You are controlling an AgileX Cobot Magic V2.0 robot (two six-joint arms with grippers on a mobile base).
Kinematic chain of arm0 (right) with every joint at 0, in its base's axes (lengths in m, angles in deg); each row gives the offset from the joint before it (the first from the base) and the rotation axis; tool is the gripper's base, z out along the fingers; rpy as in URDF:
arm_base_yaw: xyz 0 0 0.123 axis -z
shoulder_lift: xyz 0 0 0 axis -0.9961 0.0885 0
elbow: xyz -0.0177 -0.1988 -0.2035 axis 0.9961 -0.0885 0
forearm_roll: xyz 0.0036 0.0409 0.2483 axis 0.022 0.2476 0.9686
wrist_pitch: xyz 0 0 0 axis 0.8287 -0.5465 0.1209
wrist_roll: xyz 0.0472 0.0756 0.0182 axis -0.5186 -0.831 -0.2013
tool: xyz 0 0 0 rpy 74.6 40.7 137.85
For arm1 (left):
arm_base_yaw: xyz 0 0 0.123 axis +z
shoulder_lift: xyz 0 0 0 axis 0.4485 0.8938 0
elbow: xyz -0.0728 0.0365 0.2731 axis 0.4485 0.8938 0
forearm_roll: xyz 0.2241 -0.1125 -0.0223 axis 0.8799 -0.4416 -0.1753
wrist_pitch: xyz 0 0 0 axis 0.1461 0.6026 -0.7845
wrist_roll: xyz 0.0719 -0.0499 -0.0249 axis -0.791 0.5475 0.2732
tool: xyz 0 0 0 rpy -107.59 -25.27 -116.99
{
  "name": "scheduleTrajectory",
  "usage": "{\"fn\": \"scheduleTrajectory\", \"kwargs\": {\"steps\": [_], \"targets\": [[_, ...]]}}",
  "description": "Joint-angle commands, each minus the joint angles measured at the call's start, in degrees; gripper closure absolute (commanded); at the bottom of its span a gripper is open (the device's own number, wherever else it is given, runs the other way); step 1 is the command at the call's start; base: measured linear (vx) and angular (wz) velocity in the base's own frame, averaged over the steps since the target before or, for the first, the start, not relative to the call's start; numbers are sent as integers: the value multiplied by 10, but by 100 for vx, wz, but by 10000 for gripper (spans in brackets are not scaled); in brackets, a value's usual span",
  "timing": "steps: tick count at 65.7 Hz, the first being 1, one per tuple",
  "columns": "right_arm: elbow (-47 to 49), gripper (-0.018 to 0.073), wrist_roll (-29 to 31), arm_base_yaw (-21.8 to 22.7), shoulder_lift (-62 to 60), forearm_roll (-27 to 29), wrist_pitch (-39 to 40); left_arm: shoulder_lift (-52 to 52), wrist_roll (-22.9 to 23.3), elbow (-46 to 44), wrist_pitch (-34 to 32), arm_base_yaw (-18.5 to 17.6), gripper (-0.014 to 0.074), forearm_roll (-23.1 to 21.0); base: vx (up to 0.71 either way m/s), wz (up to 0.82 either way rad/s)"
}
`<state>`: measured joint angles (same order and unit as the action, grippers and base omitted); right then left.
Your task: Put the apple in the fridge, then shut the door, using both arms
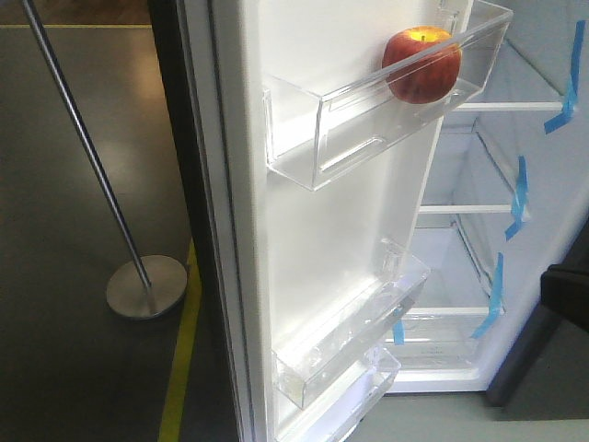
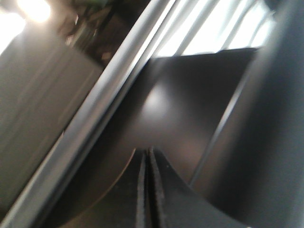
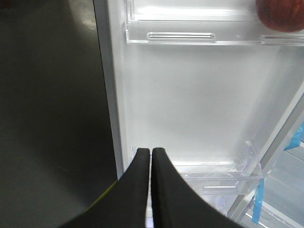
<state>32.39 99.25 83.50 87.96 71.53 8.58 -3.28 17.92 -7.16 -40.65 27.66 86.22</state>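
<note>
The apple [image 1: 421, 64], red with a yellow patch at the stem, lies in the upper clear bin [image 1: 368, 129] of the open door [image 1: 340, 239]. Beyond it the fridge [image 1: 460, 157] stands open, white inside, with glass shelves and blue tape strips. In the right wrist view my right gripper [image 3: 151, 151] is shut and empty. It points at the door's white lining [image 3: 199, 104], below and left of the apple [image 3: 280, 14]. The left wrist view is blurred. There my left gripper [image 2: 148, 151] is shut and empty, close against a flat dark grey surface [image 2: 190, 104], apparently the door's outside.
A steel stanchion pole [image 1: 83, 138] with a round base [image 1: 145, 285] stands left of the door, by a yellow floor line [image 1: 184, 368]. Lower clear bins [image 1: 350, 350] jut from the door. A dark shape [image 1: 566, 295] sits at the right edge.
</note>
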Motion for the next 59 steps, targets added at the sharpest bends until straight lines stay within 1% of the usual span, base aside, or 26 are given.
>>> {"fn": "scheduleTrajectory", "kwargs": {"steps": [1,4,10,17,24,28,35,41,49,54,59], "targets": [[13,564,7,1,3,22,18,59,57,-57,-50,0,600,28,0,0],[13,564,7,1,3,22,17,87,85,-74,-65,0,598,49,0,0],[13,564,7,1,3,22,17,150,161,-115,-104,0,592,91,0,0],[13,564,7,1,3,22,17,217,239,-168,-152,0,583,155,0,0],[13,564,7,1,3,22,17,275,293,-220,-185,0,555,196,0,0],[13,564,7,1,3,22,17,301,315,-244,-196,0,524,208,0,0],[13,564,7,1,3,22,16,336,344,-282,-201,-7,449,220,0,0],[13,564,7,1,3,22,9,358,366,-304,-213,-17,359,220,0,0],[13,564,7,1,3,22,-5,371,367,-313,-237,-35,253,225,0,0],[13,563,7,1,3,22,-18,372,367,-313,-242,-47,223,236,0,0],[13,561,7,1,3,22,-27,372,367,-313,-244,-57,215,249,0,0]]}}
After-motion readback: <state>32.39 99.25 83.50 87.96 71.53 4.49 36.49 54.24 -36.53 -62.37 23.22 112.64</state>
